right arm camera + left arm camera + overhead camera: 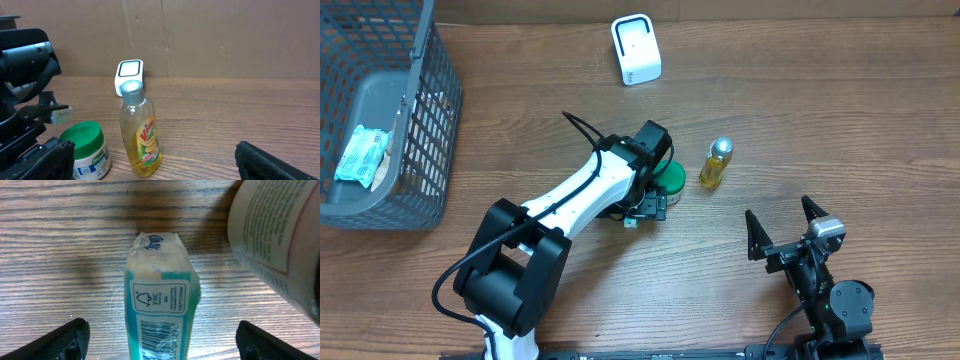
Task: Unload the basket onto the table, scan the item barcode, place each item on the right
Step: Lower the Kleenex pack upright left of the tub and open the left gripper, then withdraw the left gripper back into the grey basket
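L fingers [65, 342]: dark tips at both lower corners of the L wrist view, spread wide. Bare table [60, 255] shows between each tip and the pack, so no contact. L gripper [161, 332] is wide open and grips nothing.

Item = tissue pack [160, 300], teal/white wrapper, lying flat on the wood between the L fingers, roughly centred, long axis pointing away from the cam. Printed panel faces up. Barcode [159, 339] is at the near end, cut off by the frame edge, w/ a small logo box just above it. In the overhead view the pack is mostly hidden under the L gripper head, so I can't make out its outline there.

Jar [280, 245]: white label, green lid, just to the R of the pack. Looks apart from it, but I can't be sure at the base. In the overhead view it sits against the L gripper's far side.

R fingers [272, 160]: also fully spread. R gripper [785, 228] is open w/ nothing in it, near the front table edge, well apart from the pack.

Soap bottle [717, 165]: yellow, grey cap, upright, just R of the jar and not touching it.

Scanner [636, 48]: small white unit standing at the far side of the table, well apart from the pack and both grippers.

Basket [425, 120]: grey wire, far L, w/ a second teal packet [360, 155] inside.
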You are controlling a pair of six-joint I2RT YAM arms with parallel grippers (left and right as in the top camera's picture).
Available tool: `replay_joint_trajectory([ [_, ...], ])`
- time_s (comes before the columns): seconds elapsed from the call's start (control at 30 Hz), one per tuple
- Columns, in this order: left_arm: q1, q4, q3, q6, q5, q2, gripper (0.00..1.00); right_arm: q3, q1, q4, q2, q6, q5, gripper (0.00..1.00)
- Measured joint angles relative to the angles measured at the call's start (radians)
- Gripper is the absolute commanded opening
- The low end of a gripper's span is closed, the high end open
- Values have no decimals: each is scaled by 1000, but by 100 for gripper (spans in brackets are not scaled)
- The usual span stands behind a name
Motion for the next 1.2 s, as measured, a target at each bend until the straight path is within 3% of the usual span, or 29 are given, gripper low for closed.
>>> replay_joint_trajectory([
  [0.2, 2, -80, 58, 31, 0, 0, 93, 0, 0, -1, 0, 0, 0, 100],
  [0.57, 78, -398, 437, 140, -37, 0, 90, 0, 0, 0, 0, 0, 0, 100],
  [0.7, 112, -492, 613, 147, -145, 0, 91, 0, 0, 0, 0, 0, 0, 100],
  [0.8, 132, -541, 758, 155, -266, 0, 100, 0, 0, 0, 0, 0, 0, 100],
  [0.87, 143, -551, 850, 166, -359, 0, 100, 0, 0, 0, 0, 0, 0, 100],
  [1.07, 188, -488, 1084, 226, -640, -2, 100, 0, 0, 0, 0, 0, 0, 100],
  [1.2, 274, -419, 1164, 275, -706, -2, 100, 0, 0, 0, 0, 0, 0, 100],
])
